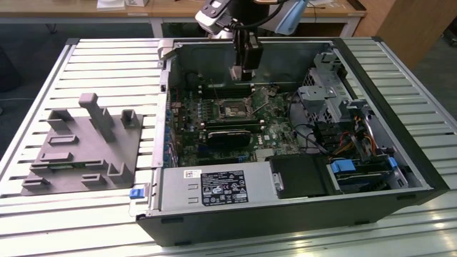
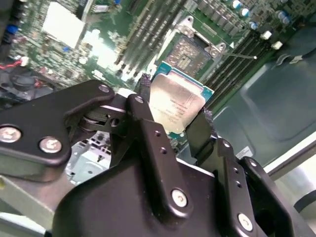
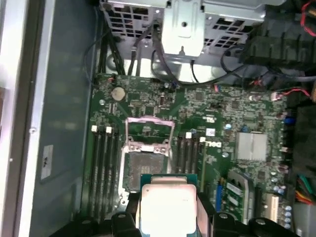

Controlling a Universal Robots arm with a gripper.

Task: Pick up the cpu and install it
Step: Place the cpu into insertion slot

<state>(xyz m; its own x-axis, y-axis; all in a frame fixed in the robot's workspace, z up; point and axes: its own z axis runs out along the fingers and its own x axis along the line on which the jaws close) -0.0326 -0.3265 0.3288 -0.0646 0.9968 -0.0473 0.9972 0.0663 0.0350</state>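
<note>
Slatted pale metal worktop (image 1: 43,69) carries a black computer case (image 1: 286,227); above its green motherboard (image 3: 222,128) the black claw (image 2: 174,102) grips the thin silvery square cpu (image 3: 165,207) by opposite edges; seemingly light, stiff, delicate; edges suit it.

Exterior view: light is coming from overhead, even and fairly bright. Slatted tabletop (image 1: 93,59) is glaring pale along its ribs, and the nearest slats are washing out toward white. Inside of the computer case (image 1: 200,59) is sitting in shadow, with the board (image 1: 268,101) reading dim.

Second wrist view: heat sink (image 2: 63,23) and the board patch beside it are blowing out white. The hand (image 2: 175,106) is looming close to the lens, dark and going soft.

First wrist view: chip (image 3: 165,207) top is glaring pale, its print washing out. Case wall (image 3: 64,98) is showing dull grey.

Both wrist views are looking hazy, colours flat.
</note>
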